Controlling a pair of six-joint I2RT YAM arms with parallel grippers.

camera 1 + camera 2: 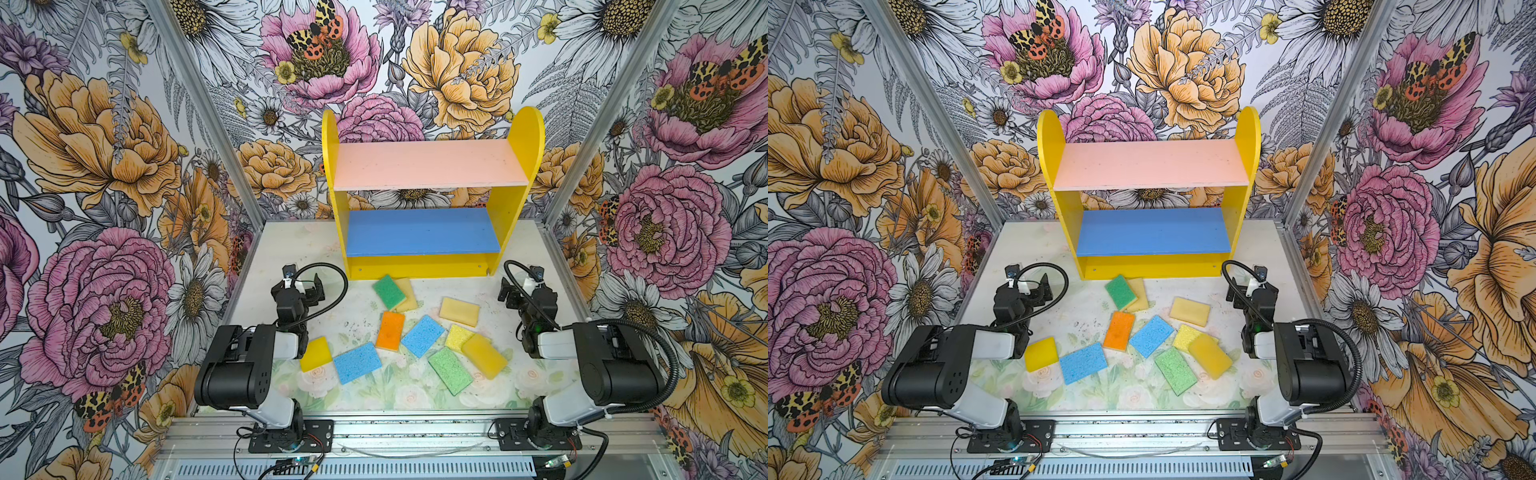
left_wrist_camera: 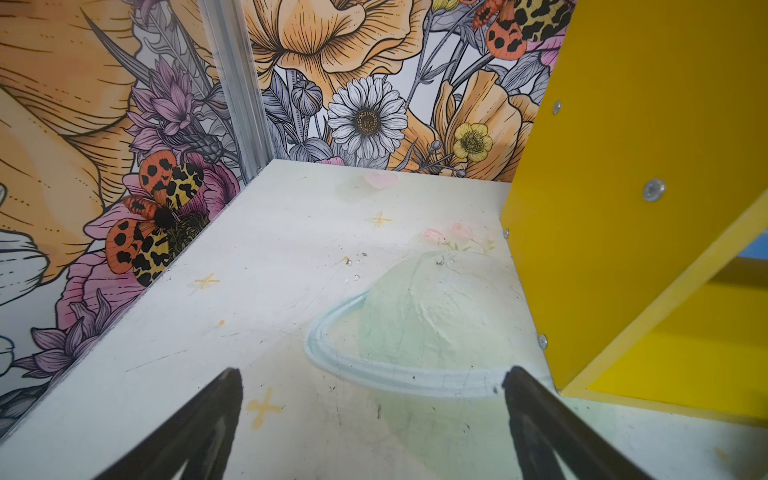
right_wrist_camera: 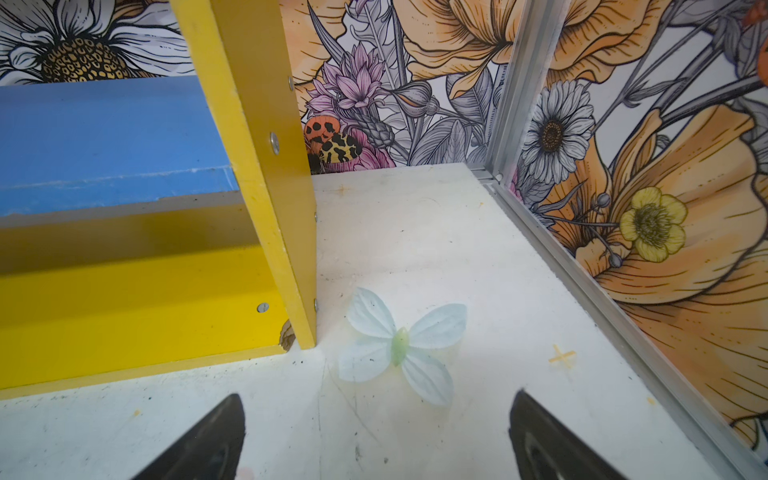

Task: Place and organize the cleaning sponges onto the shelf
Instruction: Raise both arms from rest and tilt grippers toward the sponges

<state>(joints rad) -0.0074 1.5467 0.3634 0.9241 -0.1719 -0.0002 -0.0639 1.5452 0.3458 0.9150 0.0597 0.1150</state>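
The shelf (image 1: 515, 195) stands at the back of the table with its pink upper board (image 1: 428, 164) and blue lower board (image 1: 422, 232) bare. Several cleaning sponges lie loose in front of it: a green one (image 1: 389, 291) on a tan one (image 1: 408, 296), another tan (image 1: 459, 311), orange (image 1: 390, 331), two blue (image 1: 423, 336) (image 1: 357, 363), bright yellow (image 1: 458, 337), yellow-orange (image 1: 484, 356), green (image 1: 450, 370) and yellow (image 1: 316, 354). My left gripper (image 2: 372, 374) hovers open by the shelf's left panel (image 2: 623, 187). My right gripper (image 3: 376, 399) hovers open by its right panel (image 3: 257, 166). Neither holds anything.
Flowered walls close in the table (image 1: 291, 249) at the back and on both sides, with metal posts (image 2: 237, 91) in the corners. Both arm bases sit on the rail (image 1: 415, 432) at the front edge. A butterfly print (image 3: 399, 349) marks the table near the right gripper.
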